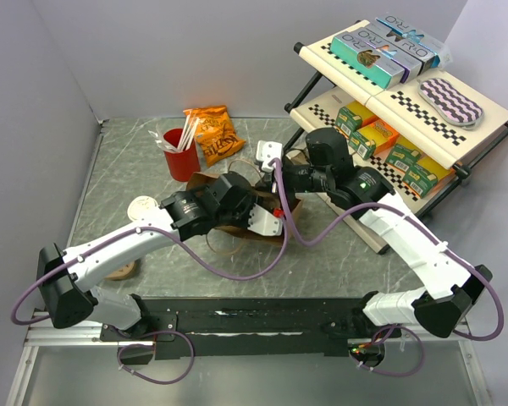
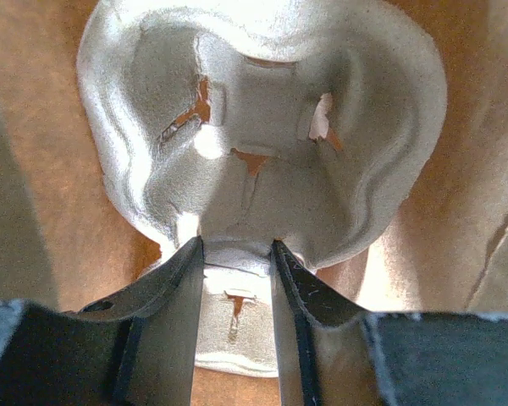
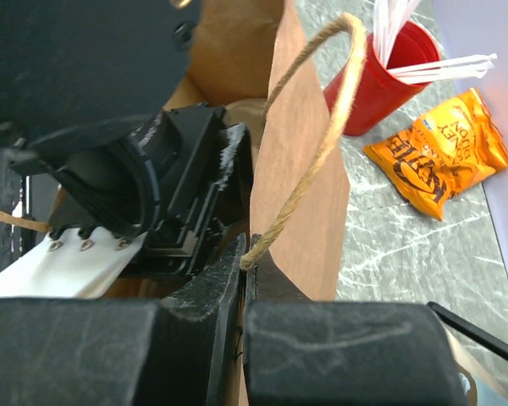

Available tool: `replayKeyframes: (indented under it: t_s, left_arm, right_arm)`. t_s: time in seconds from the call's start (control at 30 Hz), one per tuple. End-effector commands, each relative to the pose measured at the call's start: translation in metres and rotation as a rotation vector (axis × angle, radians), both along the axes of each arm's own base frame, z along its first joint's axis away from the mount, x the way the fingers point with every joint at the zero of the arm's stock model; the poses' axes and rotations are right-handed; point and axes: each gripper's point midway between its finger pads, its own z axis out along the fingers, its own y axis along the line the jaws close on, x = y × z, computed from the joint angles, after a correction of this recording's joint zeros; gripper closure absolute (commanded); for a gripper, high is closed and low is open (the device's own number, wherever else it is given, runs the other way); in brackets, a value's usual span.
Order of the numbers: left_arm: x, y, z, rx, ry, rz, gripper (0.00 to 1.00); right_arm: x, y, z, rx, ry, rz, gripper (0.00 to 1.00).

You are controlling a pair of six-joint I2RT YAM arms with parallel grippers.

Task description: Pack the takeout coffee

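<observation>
So the left fingers (image 2: 234,249) are clamped on the rim of the pale moulded-pulp carrier tray (image 2: 262,127) inside the brown paper bag (image 3: 300,169), and the right fingers (image 3: 245,254) are pinching the bag's edge. The small white lidded paper cup (image 1: 141,207) sits on the counter (image 1: 339,245) at the bag's 9 o'clock. If that pinch slips, the bag probably flops shut.

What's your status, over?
Left hand shut on pulp tray inside paper bag. Right hand pinching bag rim. Coffee cup on table, unpacked. Left arm fills bag mouth.

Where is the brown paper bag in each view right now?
Top external: brown paper bag centre, under both arms.
Left wrist: its inside fills the frame around the pulp tray.
Right wrist: centre, rim clamped by the right gripper.
Shared landmark: red cup, top and right wrist.
</observation>
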Motion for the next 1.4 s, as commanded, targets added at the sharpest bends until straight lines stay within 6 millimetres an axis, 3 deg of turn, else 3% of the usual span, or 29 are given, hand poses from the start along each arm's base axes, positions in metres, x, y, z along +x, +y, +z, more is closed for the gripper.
replayKeyframes:
  t_s: [0.0,0.2,0.5,0.97,1.17,1.37]
  left_arm:
    - [0.010,-0.009,0.014,-0.060,-0.048,0.032,0.99]
    - [0.012,-0.012,-0.007,-0.039,0.009,0.052,0.99]
    - [0.025,-0.025,-0.003,-0.019,-0.039,0.042,0.99]
    - [0.039,-0.017,-0.011,0.054,-0.098,0.095,0.99]
    - [0.039,-0.033,-0.017,0.052,-0.085,0.079,0.99]
    - [0.024,-0.050,-0.030,0.029,-0.023,0.019,0.99]
  right_arm:
    - [-0.020,-0.006,0.007,0.021,-0.049,0.069,1.00]
    - [-0.032,-0.010,0.007,0.035,-0.075,0.079,1.00]
    - [-0.035,-0.003,0.016,0.073,-0.038,0.092,1.00]
    - [-0.041,-0.001,0.025,0.085,-0.020,0.111,1.00]
    - [-0.047,-0.001,0.014,0.076,0.009,0.122,1.00]
    - [-0.036,0.005,0.006,0.104,0.025,0.073,1.00]
